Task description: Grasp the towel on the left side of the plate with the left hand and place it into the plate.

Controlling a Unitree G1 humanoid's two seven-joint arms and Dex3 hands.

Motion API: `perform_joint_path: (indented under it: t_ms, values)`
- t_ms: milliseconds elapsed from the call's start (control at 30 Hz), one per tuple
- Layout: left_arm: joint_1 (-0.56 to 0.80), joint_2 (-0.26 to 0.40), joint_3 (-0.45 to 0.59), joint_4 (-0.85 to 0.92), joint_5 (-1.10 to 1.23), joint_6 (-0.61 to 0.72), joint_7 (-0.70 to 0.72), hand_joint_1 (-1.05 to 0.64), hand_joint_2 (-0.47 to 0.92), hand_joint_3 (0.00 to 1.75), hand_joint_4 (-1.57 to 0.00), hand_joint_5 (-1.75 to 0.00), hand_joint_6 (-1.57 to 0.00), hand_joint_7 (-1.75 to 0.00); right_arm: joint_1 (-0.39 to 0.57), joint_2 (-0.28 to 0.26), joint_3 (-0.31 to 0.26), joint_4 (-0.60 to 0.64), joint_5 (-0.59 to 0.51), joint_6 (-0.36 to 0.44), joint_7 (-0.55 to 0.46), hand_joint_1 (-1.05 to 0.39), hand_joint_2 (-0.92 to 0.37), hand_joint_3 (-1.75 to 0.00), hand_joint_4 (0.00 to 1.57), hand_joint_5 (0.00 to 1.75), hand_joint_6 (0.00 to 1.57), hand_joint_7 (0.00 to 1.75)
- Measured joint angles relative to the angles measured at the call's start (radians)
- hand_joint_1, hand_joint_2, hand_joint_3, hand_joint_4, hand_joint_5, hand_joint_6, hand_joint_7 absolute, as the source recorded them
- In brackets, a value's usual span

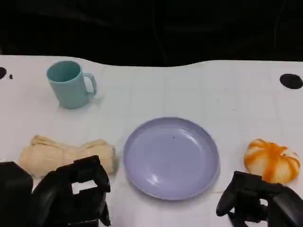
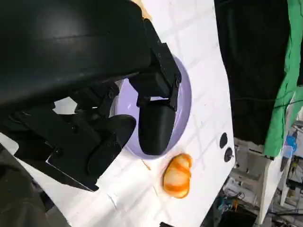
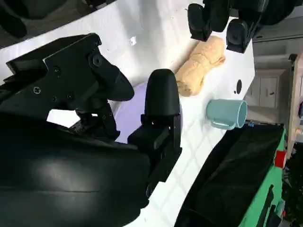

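In the head view we see our left hand [image 1: 78,189] low at the near edge of the table [image 1: 199,90], and the towel [image 1: 66,155] lies just beyond it, on the far side of the fingers. The towel is a cream roll, lying across the table. Our left fingers [image 1: 97,172] are closed, and they hold nothing. They hang close over the near edge of the towel; whether they touch it we cannot tell. The lilac plate [image 1: 171,157] is to the right of this hand, just beside the right end of the towel, and it carries nothing.

In the left wrist view the fingers [image 2: 156,123] of that hand reach out over the plate [image 2: 184,101], and beyond the plate lies an orange-striped bun [image 2: 177,175].

Our right hand [image 1: 258,201] is at the near right corner, its fingers curled inward with nothing in them. The bun [image 1: 272,160] is just beyond this hand, well apart from the plate on its right side.

In the right wrist view we see the towel [image 3: 201,66] far past the right fingers [image 3: 162,101], with the left hand [image 3: 222,19] above it, and a teal mug [image 3: 228,113] upright beside the towel. In the head view the mug [image 1: 70,84] stands far beyond the left hand, at the back of the table.
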Motion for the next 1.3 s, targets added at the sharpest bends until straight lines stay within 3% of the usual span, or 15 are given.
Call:
perform_joint_path:
  t_ms: [833, 1067, 1167, 1300]
  values:
    - [-0.001, 0.001, 0.001, 0.010, 0.009, -0.004, -0.015, -0.05, 0.49, 1.37, -0.87, -1.75, -0.78, -1.59, -0.001, -0.001, 0.000, 0.000, -0.004, -0.006, 0.000, -0.02, -0.59, -1.11, 0.73, 1.75, 0.61, 1.48]
    - [-0.001, -0.011, 0.017, 0.010, 0.009, -0.023, -0.015, -0.06, 0.51, 1.29, -0.75, -1.73, -0.71, -1.48, -0.001, -0.001, 0.000, 0.000, -0.005, -0.006, 0.000, -0.02, -0.59, -1.10, 0.73, 1.75, 0.61, 1.48]
    - [-0.001, -0.016, 0.023, 0.010, 0.016, -0.045, -0.015, -0.11, 0.43, 1.29, -0.65, -1.70, -0.64, -1.38, -0.001, -0.001, 0.000, 0.000, -0.004, -0.006, 0.000, -0.01, -0.59, -1.11, 0.73, 1.75, 0.61, 1.48]
    - [0.000, -0.035, 0.027, 0.017, 0.033, -0.121, -0.017, -0.21, 0.50, 0.99, -0.52, -1.54, -0.52, -1.15, -0.001, -0.001, 0.000, 0.000, -0.004, -0.006, 0.000, -0.01, -0.59, -1.11, 0.73, 1.75, 0.61, 1.48]
